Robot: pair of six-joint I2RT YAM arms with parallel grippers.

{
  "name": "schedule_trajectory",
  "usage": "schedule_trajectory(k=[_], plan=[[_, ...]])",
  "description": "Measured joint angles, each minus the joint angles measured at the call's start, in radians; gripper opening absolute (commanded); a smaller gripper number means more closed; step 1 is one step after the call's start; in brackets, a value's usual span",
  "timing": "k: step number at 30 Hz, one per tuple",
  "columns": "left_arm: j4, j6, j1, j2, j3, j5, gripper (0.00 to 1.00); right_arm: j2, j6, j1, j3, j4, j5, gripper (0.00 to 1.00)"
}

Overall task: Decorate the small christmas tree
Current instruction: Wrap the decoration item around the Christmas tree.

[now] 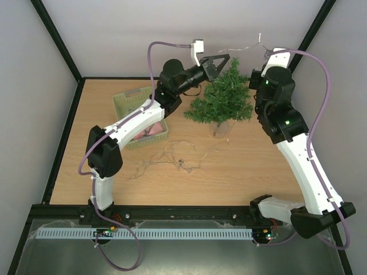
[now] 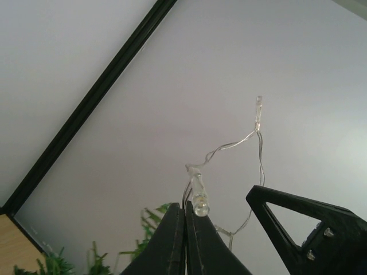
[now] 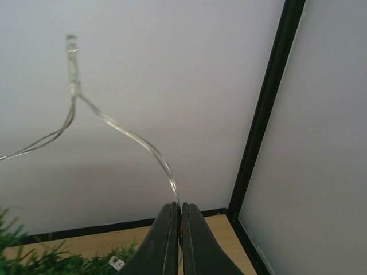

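Observation:
The small christmas tree (image 1: pixel 221 98) stands at the back of the table; its needles show low in the left wrist view (image 2: pixel 150 224) and the right wrist view (image 3: pixel 34 259). A clear string of lights (image 1: pixel 245 46) hangs in the air above the tree between both grippers. My left gripper (image 1: pixel 227 57) is shut on the wire just beside a bulb (image 2: pixel 200 203). My right gripper (image 1: pixel 265 55) is shut on the wire (image 3: pixel 143 143) further along, near the back right corner. The rest of the string (image 1: pixel 172 156) lies loose on the table.
A pale green basket (image 1: pixel 127 100) holding pink items stands left of the tree, under my left arm. A black triangular finger (image 2: pixel 287 201), apparently the other gripper's, shows at the lower right of the left wrist view. The back wall and a black corner post (image 3: pixel 269 103) are close.

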Motion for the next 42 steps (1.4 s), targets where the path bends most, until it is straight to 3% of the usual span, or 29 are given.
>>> schedule_trajectory(k=[5,10,16,24,32,42], plan=[[-0.013,0.005,0.023,0.011,0.000,0.006,0.03,0.033,0.027,-0.050,0.002,-0.042,-0.037,0.02],[-0.014,0.019,0.034,0.011,0.000,0.029,0.26,0.029,0.063,-0.063,-0.010,-0.091,-0.051,0.02],[-0.076,0.122,0.043,-0.010,-0.021,0.113,0.38,-0.050,0.105,-0.065,-0.085,-0.119,-0.138,0.02],[-0.138,0.287,0.043,-0.198,-0.232,0.130,0.45,-0.135,0.148,-0.065,-0.127,-0.122,-0.349,0.02],[-0.141,0.468,0.028,-0.436,-0.579,0.138,0.49,-0.145,0.220,-0.065,-0.139,-0.158,-0.483,0.02],[-0.147,0.693,-0.154,-0.467,-0.832,0.035,0.49,-0.213,0.338,-0.065,-0.296,-0.167,-0.587,0.02]])
